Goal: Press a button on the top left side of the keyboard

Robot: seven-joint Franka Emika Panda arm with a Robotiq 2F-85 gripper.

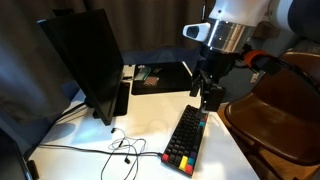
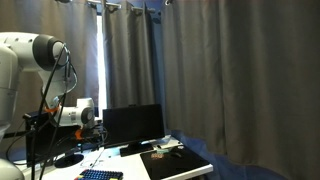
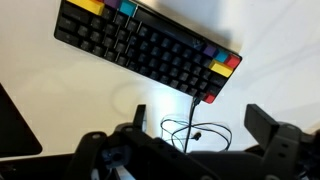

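The keyboard (image 1: 185, 140) is compact and black with coloured border keys, and lies on the white table. In the wrist view it runs across the top (image 3: 140, 45), with red, yellow and blue keys at its ends. It also shows at the bottom edge of an exterior view (image 2: 101, 175). My gripper (image 1: 207, 92) hangs above the table beside the keyboard's cable end and does not touch it. In the wrist view its two fingers (image 3: 197, 112) stand wide apart and empty.
A large black monitor (image 1: 85, 60) stands beside the keyboard. A flat black mouse mat (image 1: 160, 75) lies behind it. A thin black cable (image 3: 195, 128) coils on the table by the keyboard's end. A wooden chair (image 1: 280, 125) stands at the table's edge.
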